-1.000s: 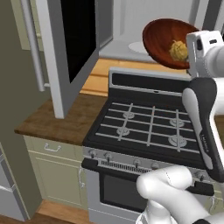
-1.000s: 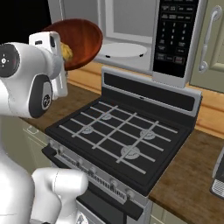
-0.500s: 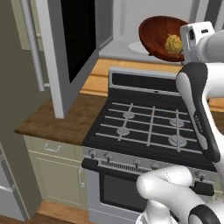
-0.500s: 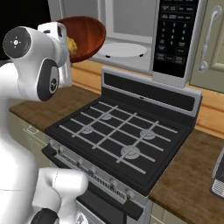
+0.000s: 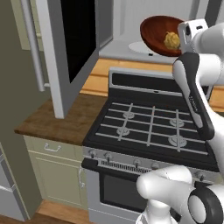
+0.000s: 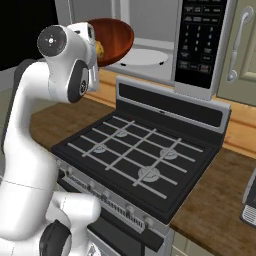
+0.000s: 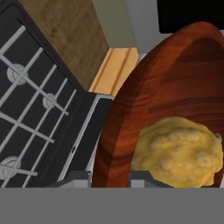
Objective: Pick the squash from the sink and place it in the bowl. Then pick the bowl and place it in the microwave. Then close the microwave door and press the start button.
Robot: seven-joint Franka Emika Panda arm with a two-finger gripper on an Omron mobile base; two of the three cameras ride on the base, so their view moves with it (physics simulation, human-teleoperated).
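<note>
Squash (image 7: 179, 151) rode in the bowl (image 5: 159, 35), whose rim the pincer (image 7: 109, 177) clamped, raised before the open microwave (image 6: 150, 30) for loading.

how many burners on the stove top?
4, on the stove: two at the back, two at the front. The arm crosses the right edge, so more may be hidden.
</note>
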